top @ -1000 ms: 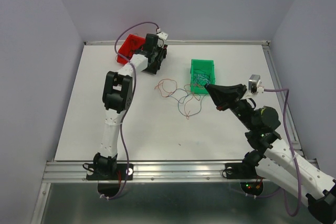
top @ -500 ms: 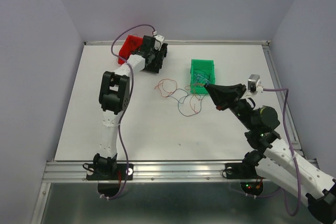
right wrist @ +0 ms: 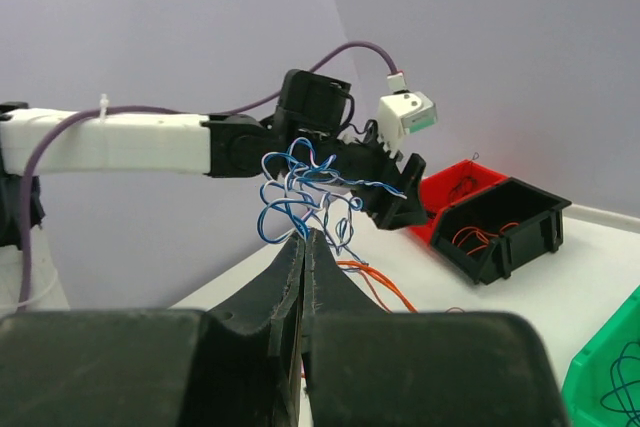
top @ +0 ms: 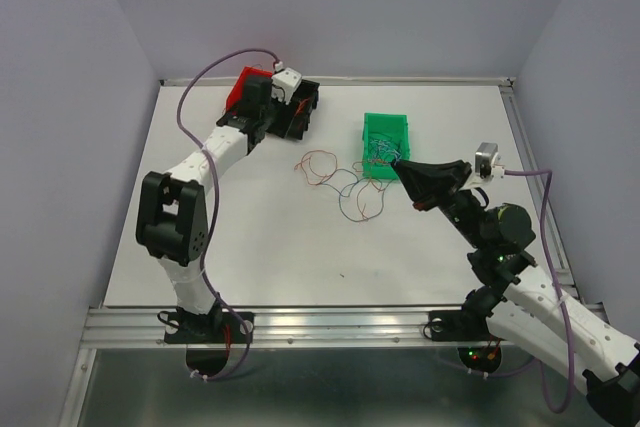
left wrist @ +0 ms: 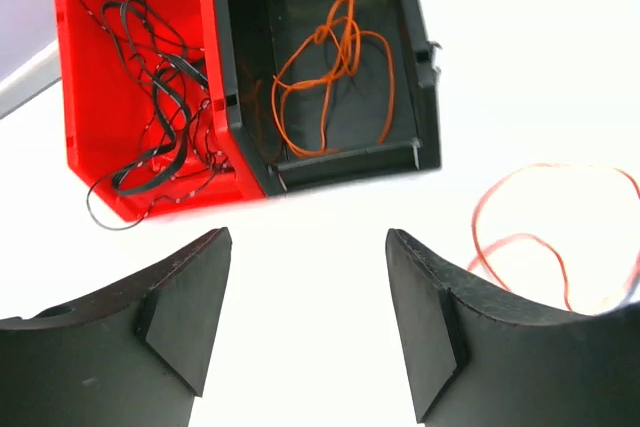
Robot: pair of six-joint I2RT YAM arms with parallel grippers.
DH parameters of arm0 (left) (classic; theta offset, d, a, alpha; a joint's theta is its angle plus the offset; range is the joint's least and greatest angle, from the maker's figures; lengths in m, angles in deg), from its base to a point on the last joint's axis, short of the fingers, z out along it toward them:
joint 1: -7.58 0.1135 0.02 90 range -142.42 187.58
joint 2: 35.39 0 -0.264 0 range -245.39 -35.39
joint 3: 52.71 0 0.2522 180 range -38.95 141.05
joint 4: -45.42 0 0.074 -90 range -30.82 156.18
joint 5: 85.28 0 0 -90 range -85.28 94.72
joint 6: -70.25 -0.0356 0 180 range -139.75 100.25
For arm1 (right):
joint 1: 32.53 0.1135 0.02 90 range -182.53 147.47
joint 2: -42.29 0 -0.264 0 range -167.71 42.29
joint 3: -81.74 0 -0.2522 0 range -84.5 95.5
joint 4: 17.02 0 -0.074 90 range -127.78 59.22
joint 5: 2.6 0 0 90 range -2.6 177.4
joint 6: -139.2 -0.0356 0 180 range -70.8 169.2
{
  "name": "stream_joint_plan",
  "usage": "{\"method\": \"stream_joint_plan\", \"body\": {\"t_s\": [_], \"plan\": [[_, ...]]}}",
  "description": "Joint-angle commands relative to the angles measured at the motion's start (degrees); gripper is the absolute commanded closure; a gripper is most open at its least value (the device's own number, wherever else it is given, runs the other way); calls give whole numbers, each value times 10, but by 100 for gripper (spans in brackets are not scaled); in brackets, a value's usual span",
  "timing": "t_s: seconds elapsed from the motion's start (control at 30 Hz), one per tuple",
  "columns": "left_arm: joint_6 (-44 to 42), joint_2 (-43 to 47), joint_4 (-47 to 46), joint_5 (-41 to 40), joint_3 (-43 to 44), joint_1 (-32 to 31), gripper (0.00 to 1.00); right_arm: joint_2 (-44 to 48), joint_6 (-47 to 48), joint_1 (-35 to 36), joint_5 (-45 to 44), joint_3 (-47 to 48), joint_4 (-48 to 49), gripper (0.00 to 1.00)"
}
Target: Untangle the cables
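Thin cables (top: 340, 182) in red, orange and blue lie looped on the table between the bins. My right gripper (top: 400, 162) is shut on a bundle of blue and white cables (right wrist: 310, 187), which rises from its fingertips (right wrist: 307, 237). My left gripper (left wrist: 310, 317) stands open and empty just in front of a red bin (left wrist: 90, 97) holding black cables and a black bin (left wrist: 420, 67) holding an orange cable (left wrist: 335, 57). A red loop (left wrist: 530, 237) lies on the table to its right. From above, the left gripper (top: 272, 112) is at the back left.
A green bin (top: 385, 132) with blue cables stands at the back centre, right beside the right gripper. The red bin (top: 240, 87) and black bin (top: 303, 107) sit against the back edge. A raised rail (top: 525, 157) runs along the table's right side.
The left gripper went from shut to open at the black bin. Its elbow swung out to the left and lower. The right arm has stayed still.
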Motion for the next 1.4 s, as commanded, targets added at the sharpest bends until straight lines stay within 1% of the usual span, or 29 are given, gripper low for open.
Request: {"method": "stream_joint_plan", "body": {"t_s": [0.0, 0.07, 0.1, 0.13, 0.17, 0.23, 0.3, 0.4, 0.5, 0.73, 0.87, 0.93, 0.97, 1.03, 1.07, 1.1, 1.13, 1.17, 1.37], "plan": [[-53, 67, 9, 31, -67, -46, 25, -1, 3, -2, -6, -14, 19, 99], [-63, 78, 17, 32, -93, -68, 25, -3, 3, -3, -5, -14, 20, 100], [-68, 87, 17, 32, -104, -86, 23, -4, 3, -2, -6, -12, 20, 99], [-70, 92, 17, 38, -123, -91, 20, -5, 2, -3, -6, -14, 20, 99], [-71, 94, 18, 46, -128, -94, 18, -6, 2, -3, -6, -13, 20, 99], [-68, 95, 19, 67, -134, -94, 10, -7, 2, -2, -6, -14, 22, 100], [-64, 83, 20, 73, -126, -94, 8, -7, 1, -3, -8, -13, 21, 100], [-61, 58, 24, 83, -116, -95, 8, -5, 2, -3, -10, -15, 22, 99], [-52, 24, 24, 48, -101, -94, 9, -1, 1, -3, -9, -16, 21, 99], [-44, -35, 27, 82, -56, -84, 13, 6, 2, -3, -12, -20, 22, 99], [-38, -62, 29, 93, -34, -83, 18, 7, 2, -3, -13, -19, 21, 99], [-39, -85, 42, 102, -18, -83, 29, 5, 3, -3, -13, -19, 21, 100], [-42, -94, 47, 106, -12, -83, 44, 4, 3, -3, -13, -18, 21, 99], [-47, -109, 57, 113, -4, -82, 60, 4, 3, -3, -13, -19, 21, 99], [-52, -108, 57, 115, -4, -81, 74, 3, 2, -3, -14, -19, 21, 100], [-54, -105, 57, 117, -8, -80, 83, 4, 2, -3, -14, -19, 22, 100], [-56, -102, 57, 124, -11, -74, 96, 4, 3, -4, -14, -19, 21, 100], [-57, -96, 56, 128, -13, -72, 100, 7, 3, -3, -14, -20, 21, 99], [-59, -43, 52, 165, -44, -43, 100, 12, 3, -3, -17, -24, 22, 99]]}}
